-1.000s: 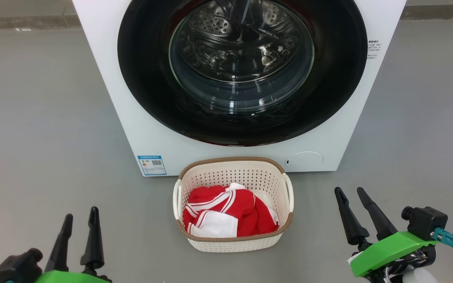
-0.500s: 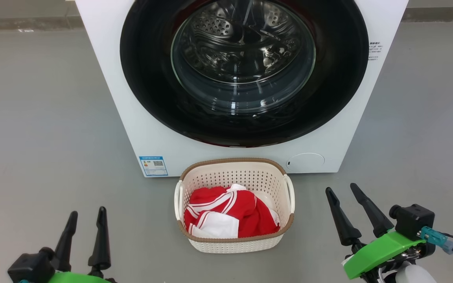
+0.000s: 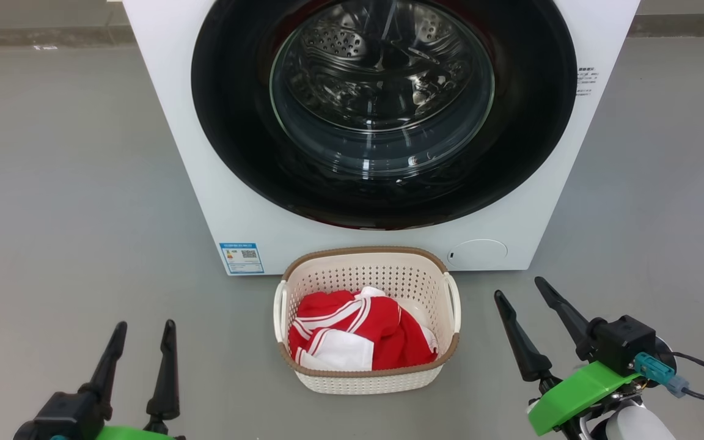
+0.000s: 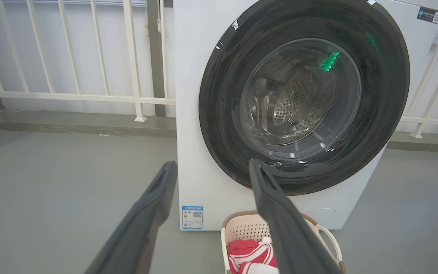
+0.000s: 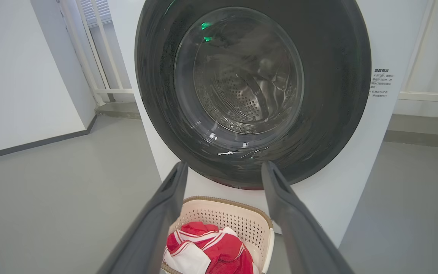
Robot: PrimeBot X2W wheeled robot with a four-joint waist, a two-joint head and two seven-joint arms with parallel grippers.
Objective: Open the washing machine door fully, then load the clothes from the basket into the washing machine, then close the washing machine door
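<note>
The white washing machine stands ahead with its round black door shut against the front. On the floor before it sits the cream basket, holding the red and white clothes. My left gripper hangs open and empty at the lower left of the basket. At the basket's lower right, my right gripper is open and empty too.
Grey floor spreads to both sides of the machine. A white railing on a low kerb runs behind it. A white wall stands off to the left. A blue label and a round cap mark the machine's lower front.
Both grippers have moved a little inward and forward toward the basket, staying open. The head view has shifted slightly. The door and the clothes are as before.
</note>
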